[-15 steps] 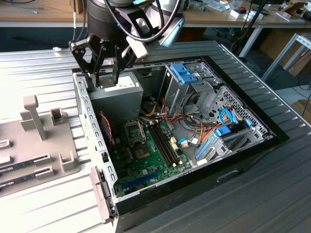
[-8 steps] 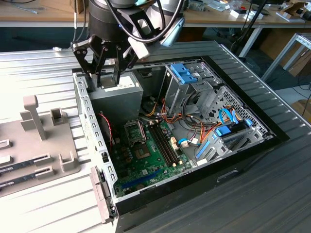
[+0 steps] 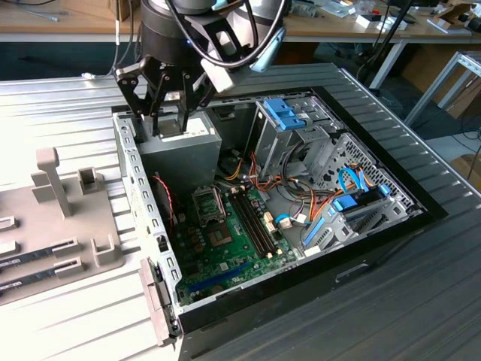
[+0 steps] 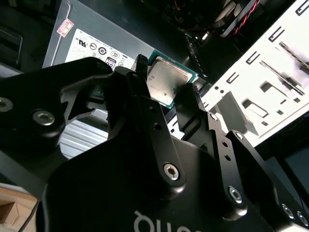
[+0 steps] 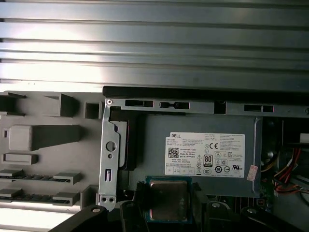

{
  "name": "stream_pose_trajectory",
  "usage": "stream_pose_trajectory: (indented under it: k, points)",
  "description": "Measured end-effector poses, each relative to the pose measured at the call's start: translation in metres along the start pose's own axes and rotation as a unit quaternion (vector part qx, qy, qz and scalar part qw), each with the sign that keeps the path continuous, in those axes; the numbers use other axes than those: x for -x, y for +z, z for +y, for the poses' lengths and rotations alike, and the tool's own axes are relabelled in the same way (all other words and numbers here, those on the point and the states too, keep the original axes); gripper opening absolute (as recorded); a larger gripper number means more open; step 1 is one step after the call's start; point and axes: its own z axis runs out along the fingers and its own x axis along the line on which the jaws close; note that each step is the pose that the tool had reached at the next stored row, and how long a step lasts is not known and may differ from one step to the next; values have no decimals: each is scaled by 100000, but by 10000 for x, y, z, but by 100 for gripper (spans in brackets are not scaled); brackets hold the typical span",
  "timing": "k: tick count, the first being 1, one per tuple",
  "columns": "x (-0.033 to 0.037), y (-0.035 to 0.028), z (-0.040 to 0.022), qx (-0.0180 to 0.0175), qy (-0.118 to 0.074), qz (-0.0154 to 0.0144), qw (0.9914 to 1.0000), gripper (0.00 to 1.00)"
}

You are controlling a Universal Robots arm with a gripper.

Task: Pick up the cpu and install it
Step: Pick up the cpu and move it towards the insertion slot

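Gripper [image 3: 171, 120] first, in the exterior view: you have the one arm hanging over the one open computer case [image 3: 131, 177]. It is above the single grey power-supply box [image 3: 176, 154], which sits in the case's corner at the exterior view's left. One green motherboard [image 3: 225, 241] lies on the case floor.

In the second wrist view, two black fingers [image 4: 141, 65] pinch one cpu [image 4: 166, 79] by opposite edges, silver lid showing.

In the first wrist view, you see that cpu [image 5: 168, 199] clamped between the jaws, over the power-supply box's edge nearest the motherboard. One grey parts fixture [image 5: 72, 154] lies beside the case.
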Motion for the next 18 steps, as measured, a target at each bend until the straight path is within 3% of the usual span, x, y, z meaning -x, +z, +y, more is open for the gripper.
stream_pose_trajectory:
  k: [18]
  points:
    - [26,25,-9,-2,2,0,100000,47]
